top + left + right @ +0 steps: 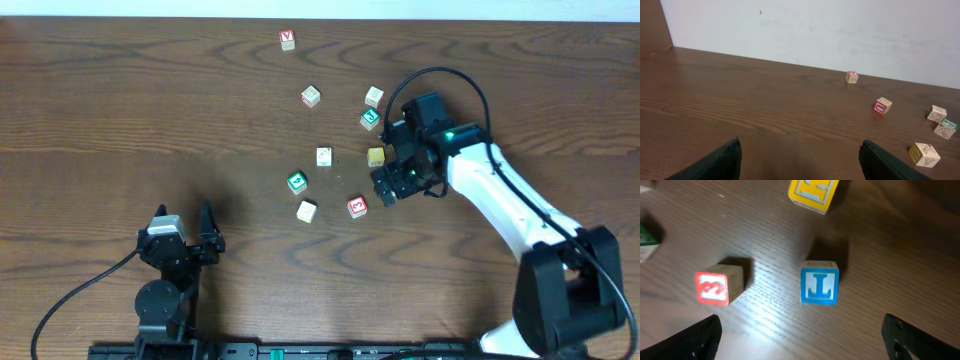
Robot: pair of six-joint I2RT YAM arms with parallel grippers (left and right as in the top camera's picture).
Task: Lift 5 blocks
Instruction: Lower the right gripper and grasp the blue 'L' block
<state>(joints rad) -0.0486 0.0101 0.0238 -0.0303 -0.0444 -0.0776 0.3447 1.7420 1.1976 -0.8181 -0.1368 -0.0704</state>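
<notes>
The right gripper (800,337) is wide open and empty above the small blue wooden letter block (819,285). The left gripper (799,160) is partly open and empty too.

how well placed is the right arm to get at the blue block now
Probably yes. The right tool is open, with the blue block just ahead, inside its fingers' spread and nothing touching it; the red block and yellow block stand clear.
</notes>
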